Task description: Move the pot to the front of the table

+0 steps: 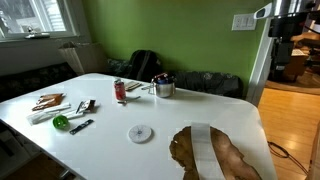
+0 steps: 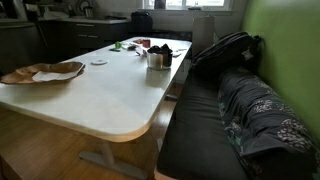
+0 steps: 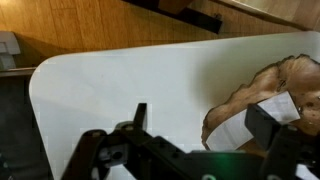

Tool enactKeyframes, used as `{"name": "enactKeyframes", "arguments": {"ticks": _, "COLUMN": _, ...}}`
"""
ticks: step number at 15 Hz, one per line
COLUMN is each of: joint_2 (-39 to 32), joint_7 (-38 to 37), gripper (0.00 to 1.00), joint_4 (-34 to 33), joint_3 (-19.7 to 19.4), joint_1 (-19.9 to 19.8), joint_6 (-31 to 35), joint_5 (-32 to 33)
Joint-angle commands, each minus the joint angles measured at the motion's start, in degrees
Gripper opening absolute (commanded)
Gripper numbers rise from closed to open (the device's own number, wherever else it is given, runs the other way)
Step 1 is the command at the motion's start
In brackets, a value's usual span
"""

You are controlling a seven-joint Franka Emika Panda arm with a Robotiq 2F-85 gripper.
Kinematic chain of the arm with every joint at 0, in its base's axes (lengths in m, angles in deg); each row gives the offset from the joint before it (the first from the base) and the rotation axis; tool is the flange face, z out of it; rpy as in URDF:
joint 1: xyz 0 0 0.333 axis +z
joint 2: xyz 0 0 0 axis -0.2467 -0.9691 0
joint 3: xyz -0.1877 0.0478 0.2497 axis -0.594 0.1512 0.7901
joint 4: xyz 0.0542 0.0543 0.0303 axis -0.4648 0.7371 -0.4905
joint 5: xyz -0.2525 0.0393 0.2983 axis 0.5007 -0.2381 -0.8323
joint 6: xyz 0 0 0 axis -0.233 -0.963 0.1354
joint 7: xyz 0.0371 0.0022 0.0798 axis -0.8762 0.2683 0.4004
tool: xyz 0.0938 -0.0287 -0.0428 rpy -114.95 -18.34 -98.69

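The small silver pot (image 1: 163, 88) stands on the white table (image 1: 110, 140) near its far edge, with dark and red bits at its top. It also shows in an exterior view (image 2: 158, 58) by the table's sofa-side edge. My gripper (image 3: 203, 125) is open and empty. It hangs high over the table end that carries the brown patch (image 3: 275, 85) and the white strip (image 3: 248, 122). The pot is out of the wrist view. Part of the arm (image 1: 288, 22) shows at the top right, far from the pot.
A red can (image 1: 120, 90) stands beside the pot. A flat white disc (image 1: 140, 132), a green object (image 1: 61, 122) and small tools (image 1: 82, 108) lie on the table. A dark sofa (image 2: 215, 110) with a backpack (image 2: 225, 50) runs along one side. Wood floor (image 3: 90, 25) lies beyond the rounded corner.
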Motion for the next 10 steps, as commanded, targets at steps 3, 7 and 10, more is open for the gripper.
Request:
{"name": "enactKeyframes", "arguments": {"ticks": 3, "joint_2": -2.9, "joint_7": 0.9, "gripper": 1.0, "joint_4": 0.6, "joint_3": 1.2, "joint_1": 0.1, "joint_6": 2.3, "joint_5": 1.4}}
{"name": "enactKeyframes", "arguments": {"ticks": 7, "joint_2": -9.0, "joint_7": 1.4, "gripper": 1.0, "joint_4": 1.0, "joint_3": 2.7, "joint_1": -1.9, "joint_6": 16.3, "joint_5": 7.6}}
{"name": "enactKeyframes", "arguments": {"ticks": 10, "joint_2": -13.3, "joint_7": -4.5, "gripper": 1.0, "joint_4": -0.1, "joint_3": 1.5, "joint_1": -5.1, "joint_6": 29.0, "joint_5": 8.2}}
